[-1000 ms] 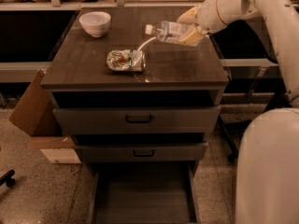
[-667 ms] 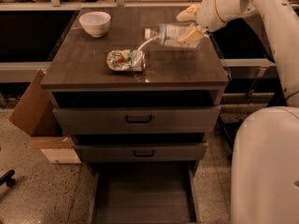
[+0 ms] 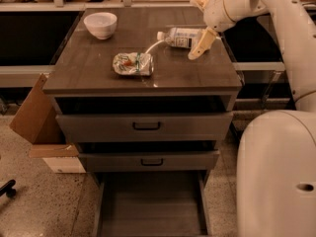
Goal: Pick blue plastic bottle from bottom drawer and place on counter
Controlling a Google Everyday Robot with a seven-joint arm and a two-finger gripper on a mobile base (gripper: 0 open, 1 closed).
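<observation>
The blue plastic bottle (image 3: 178,37) lies on its side on the right rear of the counter (image 3: 94,68), white cap pointing left. My gripper (image 3: 194,29) is at the bottle's base end, open. One pale finger (image 3: 200,44) is in front of the bottle and the other (image 3: 199,3) is well behind it. The bottom drawer (image 3: 150,209) is pulled out below, and its floor is bare.
A wrinkled snack packet (image 3: 132,64) lies mid-counter and a white bowl (image 3: 100,24) stands at the back left. Two upper drawers with black handles (image 3: 146,126) stand slightly out. A cardboard box (image 3: 34,113) leans at the cabinet's left. My white body (image 3: 276,177) fills the lower right.
The fingers have spread apart from the bottle. The bottle has settled lower onto the counter and now lies there free.
</observation>
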